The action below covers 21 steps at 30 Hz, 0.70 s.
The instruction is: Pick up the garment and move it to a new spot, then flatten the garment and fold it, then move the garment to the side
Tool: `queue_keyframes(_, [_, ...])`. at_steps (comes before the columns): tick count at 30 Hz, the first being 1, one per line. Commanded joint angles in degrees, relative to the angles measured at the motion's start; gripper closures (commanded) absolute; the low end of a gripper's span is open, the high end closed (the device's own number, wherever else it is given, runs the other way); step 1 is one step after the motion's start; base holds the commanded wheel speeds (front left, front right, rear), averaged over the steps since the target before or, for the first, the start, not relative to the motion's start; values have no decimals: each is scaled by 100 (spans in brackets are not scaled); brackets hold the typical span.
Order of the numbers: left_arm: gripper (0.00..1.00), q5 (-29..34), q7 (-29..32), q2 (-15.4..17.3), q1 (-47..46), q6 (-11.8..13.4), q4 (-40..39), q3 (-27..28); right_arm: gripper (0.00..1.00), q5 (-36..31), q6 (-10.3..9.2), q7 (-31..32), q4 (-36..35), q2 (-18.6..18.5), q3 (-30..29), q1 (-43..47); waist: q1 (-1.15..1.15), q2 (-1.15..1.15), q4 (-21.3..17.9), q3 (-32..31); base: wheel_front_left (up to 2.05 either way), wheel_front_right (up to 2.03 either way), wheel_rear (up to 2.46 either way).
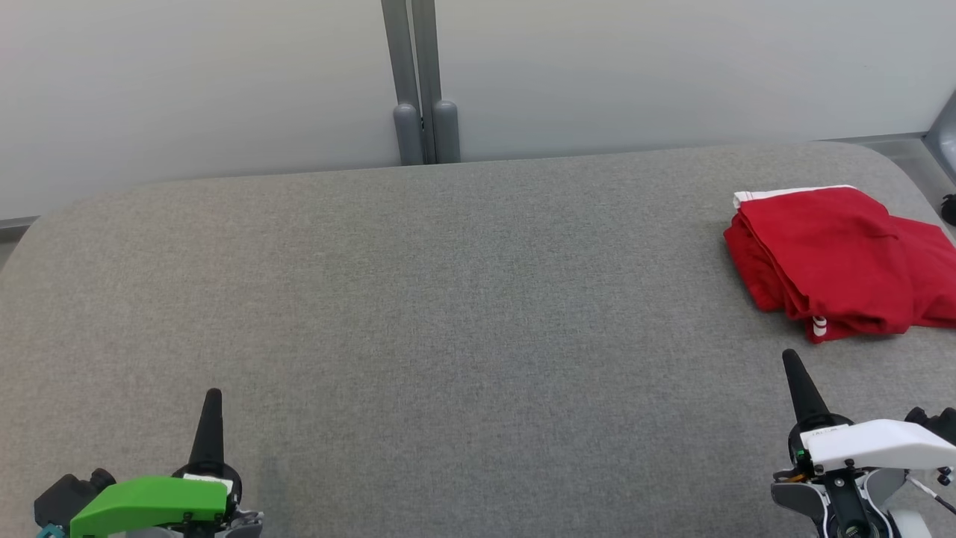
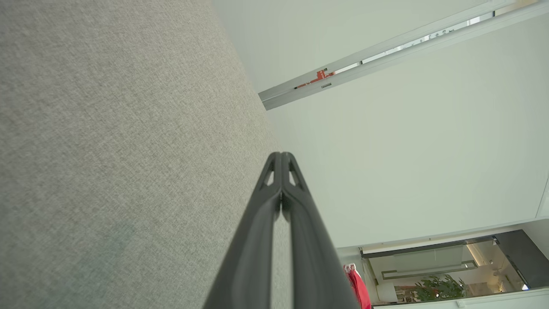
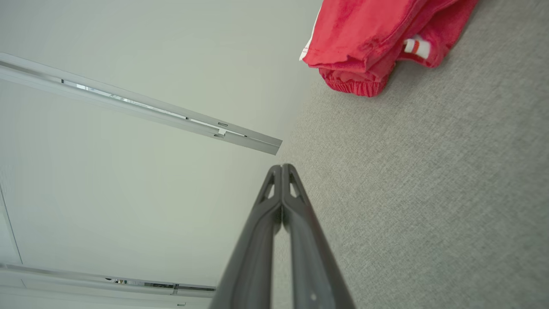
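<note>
At far right of table (image 1: pixel 418 299), folded red garment (image 1: pixel 829 258) — ahead of right jaws, apart; both pairs pressed together, empty.

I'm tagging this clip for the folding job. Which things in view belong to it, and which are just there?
Belongs to the job:
- grey table, the work surface
- red garment, folded, lying at its right end
- left tool and right tool, both shut, holding nothing

Just there:
- grey post behind the table
- pale wall panels
</note>
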Motion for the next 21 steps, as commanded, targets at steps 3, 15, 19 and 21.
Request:
queue_keyframes(3, [100, -245, 67, 45, -169, -18, -61, 49, 100, 279, 3, 62, -15, -38, 5, -127, 0, 0, -9, 7, 0, 0, 0])
queue_keyframes(15, [100, -791, 222, 50, -280, -34, -79, 102, 100, 925, 3, 214, 3, -41, 9, -202, 0, 0, -41, 32, 0, 0, 0])
queue_keyframes(19, [100, -974, 273, 51, -315, -38, -84, 120, 100, 1131, 3, 265, 8, -42, 10, -238, 0, 0, -52, 40, 0, 0, 0])
queue_keyframes(21, [100, -1056, 298, 52, -337, -39, -85, 130, 100, 1227, 3, 289, 11, -43, 10, -252, 0, 0, -57, 44, 0, 0, 0])
